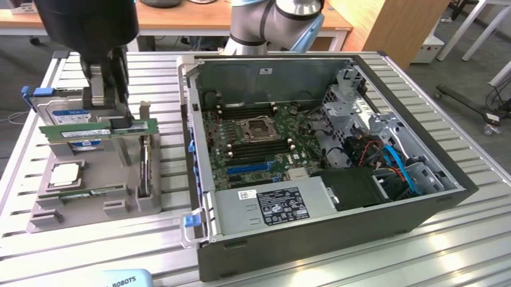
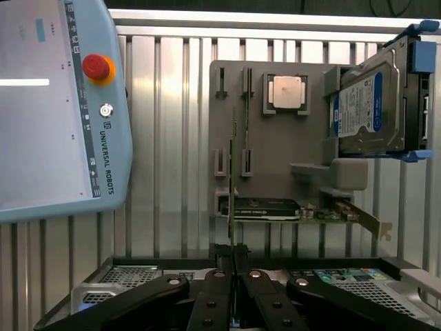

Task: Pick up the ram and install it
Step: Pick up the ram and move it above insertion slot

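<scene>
One green ram stick (image 1: 94, 129) hangs clamped in the pincer (image 1: 118, 121) just above the grey tray (image 1: 44, 222), beside the open computer case (image 1: 335, 242); a firm, level, centred hold looks wise.

The ram (image 1: 80, 130) is green with a pale label and small black chips, and the gripper (image 1: 119, 122) is black. The fixture tray (image 1: 48, 218) is plain matte grey. In the exterior view it sits at nine o'clock of the case (image 1: 319, 251), which is dark grey to black. On the tray the processor (image 1: 64, 173) is silver. At its twelve o'clock the hard drive (image 1: 60, 110) is silver with a blue-and-white label and blue side rails. Inside the case the motherboard (image 1: 231, 152) is green with blue slots (image 1: 248, 168), and a blue cable (image 1: 397, 164) lies at its three o'clock. The table (image 1: 471, 251) is silvery with parallel ribs. The teach pendant (image 2: 117, 124) is pale blue, with a red button (image 2: 96, 66) on a yellow ring.
</scene>
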Available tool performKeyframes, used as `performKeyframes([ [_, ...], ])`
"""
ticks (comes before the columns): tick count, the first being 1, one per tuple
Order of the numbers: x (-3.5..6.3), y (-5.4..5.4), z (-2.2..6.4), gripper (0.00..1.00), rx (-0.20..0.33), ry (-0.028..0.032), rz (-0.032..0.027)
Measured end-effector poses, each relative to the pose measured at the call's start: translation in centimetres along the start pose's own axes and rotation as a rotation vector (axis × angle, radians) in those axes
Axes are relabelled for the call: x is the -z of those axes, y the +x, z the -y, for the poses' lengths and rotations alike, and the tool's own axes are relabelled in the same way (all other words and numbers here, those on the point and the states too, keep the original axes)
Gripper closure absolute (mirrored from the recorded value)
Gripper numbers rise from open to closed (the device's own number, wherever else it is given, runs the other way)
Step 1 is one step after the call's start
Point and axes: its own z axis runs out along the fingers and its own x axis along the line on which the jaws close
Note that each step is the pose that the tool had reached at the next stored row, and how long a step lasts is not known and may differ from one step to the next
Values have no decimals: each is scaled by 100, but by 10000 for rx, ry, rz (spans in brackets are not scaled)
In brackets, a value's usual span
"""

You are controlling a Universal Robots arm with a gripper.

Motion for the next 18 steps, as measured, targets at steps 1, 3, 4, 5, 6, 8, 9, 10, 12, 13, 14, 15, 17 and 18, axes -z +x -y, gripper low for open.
performKeyframes([
  [1,1,0,25,88,0,0,0],
  [3,3,-1,77,88,0,0,0],
  [4,5,-1,103,88,0,-1,-1],
  [5,5,-1,130,88,1,0,-1],
  [6,6,-2,156,88,1,0,0],
  [8,8,-2,209,88,1,1,0],
  [9,9,-3,234,88,0,0,0],
  [10,10,-3,259,88,0,-1,0],
  [12,12,-3,308,88,1,0,0],
  [13,13,-4,332,88,0,0,-1],
  [14,14,-4,359,88,1,-1,-1],
  [15,15,-4,383,88,2,0,-1],
  [17,17,-5,431,88,1,-1,-1],
  [18,17,-5,455,88,0,0,0],
])
